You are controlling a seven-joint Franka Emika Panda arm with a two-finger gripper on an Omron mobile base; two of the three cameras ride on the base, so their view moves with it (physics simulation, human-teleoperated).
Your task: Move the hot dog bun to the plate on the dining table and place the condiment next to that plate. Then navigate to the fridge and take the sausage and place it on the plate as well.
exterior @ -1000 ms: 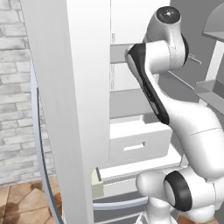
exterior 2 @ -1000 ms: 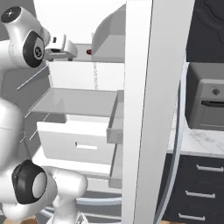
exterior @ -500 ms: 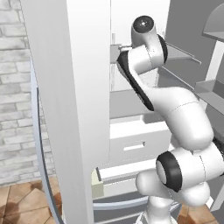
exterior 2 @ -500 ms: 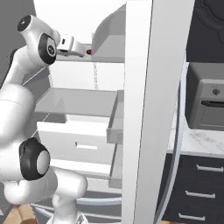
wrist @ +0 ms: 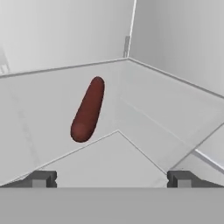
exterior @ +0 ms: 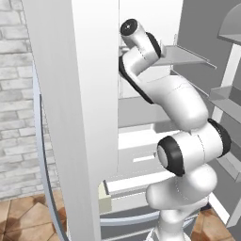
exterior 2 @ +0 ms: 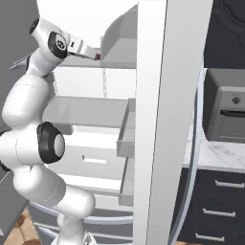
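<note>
Light is even and bright, flat and rendered, with no single source apparent. The fridge [exterior: 141,141] interior is nearly washed out white. The sausage [wrist: 88,109] is sharp, with soft shading lighter toward 7 o'clock and no clear cast shadow. No glare, no blur; edges are slightly jagged.

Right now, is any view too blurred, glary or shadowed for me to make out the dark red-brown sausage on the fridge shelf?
Hand view: evenly lit, no glare; the dark red-brown sausage stands sharp against the white shelf, casting barely any shadow. Right base view: soft, with only a small dark-red speck beside the hand.
</note>
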